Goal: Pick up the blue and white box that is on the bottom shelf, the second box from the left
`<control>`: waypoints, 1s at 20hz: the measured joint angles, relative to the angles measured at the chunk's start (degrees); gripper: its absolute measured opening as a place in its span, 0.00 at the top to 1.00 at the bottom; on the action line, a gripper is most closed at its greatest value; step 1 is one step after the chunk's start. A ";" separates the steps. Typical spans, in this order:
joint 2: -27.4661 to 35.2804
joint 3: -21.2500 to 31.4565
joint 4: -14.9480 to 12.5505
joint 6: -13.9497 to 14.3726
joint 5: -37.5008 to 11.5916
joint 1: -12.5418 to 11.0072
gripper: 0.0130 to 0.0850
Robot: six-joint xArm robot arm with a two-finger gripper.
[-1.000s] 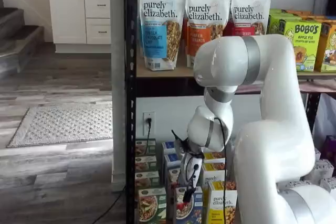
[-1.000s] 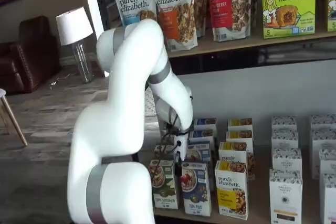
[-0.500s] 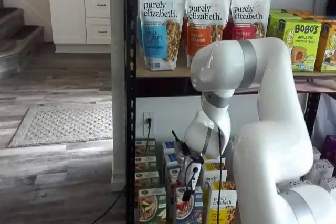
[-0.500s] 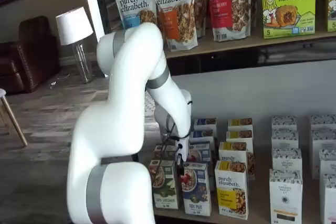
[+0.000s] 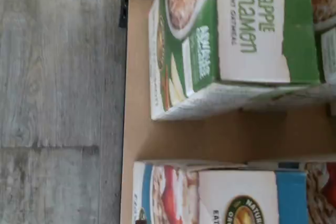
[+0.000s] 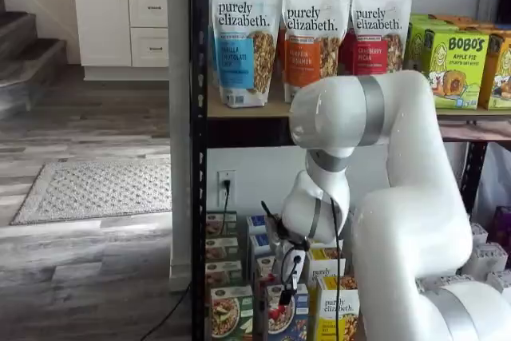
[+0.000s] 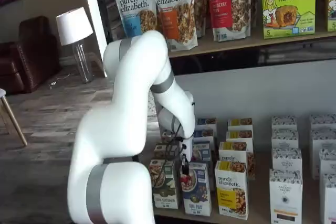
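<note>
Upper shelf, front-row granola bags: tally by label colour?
blue bag: 1
orange bag: 1
red bag: 1
Total: 3

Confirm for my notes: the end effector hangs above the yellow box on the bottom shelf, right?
Not the yellow box. In both shelf views the end effector hangs above the blue and white box on the bottom shelf.

Printed matt cardboard on the blue and white box (image 7: 196, 188). Glossy white plastic shell on the arm (image 7: 134, 108). Bare tan board for the bottom shelf (image 5: 137, 82); beside it, grey wood-grain floor (image 5: 58, 98), matt.
</note>
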 joint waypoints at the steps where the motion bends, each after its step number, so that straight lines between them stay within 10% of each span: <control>1: 0.60 -0.67 -0.86 0.67 -0.02 -0.11 0.00; 20: 9.92 -12.16 -16.70 13.94 5.09 -1.45 0.00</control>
